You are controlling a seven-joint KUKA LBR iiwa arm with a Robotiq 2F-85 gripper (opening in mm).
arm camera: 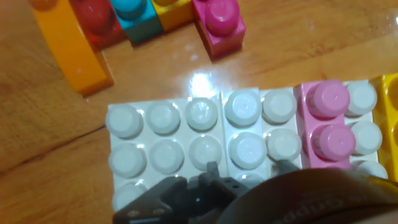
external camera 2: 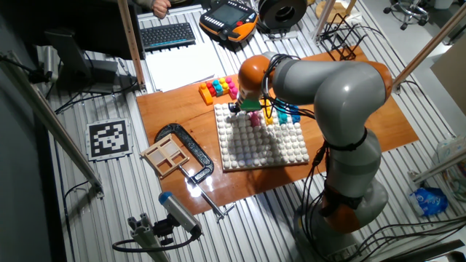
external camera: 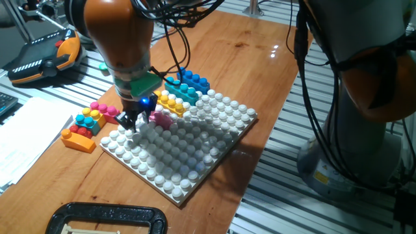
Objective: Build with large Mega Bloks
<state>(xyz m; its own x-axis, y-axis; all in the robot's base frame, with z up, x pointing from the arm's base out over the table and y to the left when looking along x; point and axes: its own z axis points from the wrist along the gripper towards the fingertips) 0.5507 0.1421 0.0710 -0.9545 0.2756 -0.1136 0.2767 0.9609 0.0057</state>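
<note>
Orange and grey arm (external camera 2: pixel 320 87), black cables trailing, green block above the dark tool (external camera: pixel 133 121) (1 blue light).

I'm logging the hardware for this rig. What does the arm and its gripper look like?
The arm has a grey shell with orange joint bands and loose black cables. At the wrist sits a green block with a blue light above the small black gripper.

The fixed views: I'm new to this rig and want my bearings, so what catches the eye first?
The big orange and grey arm bends over a white studded baseplate on the wooden table, its gripper low at the plate's far-left corner. A pink brick sits on the plate beside it, with bright loose bricks left of the plate.
</note>
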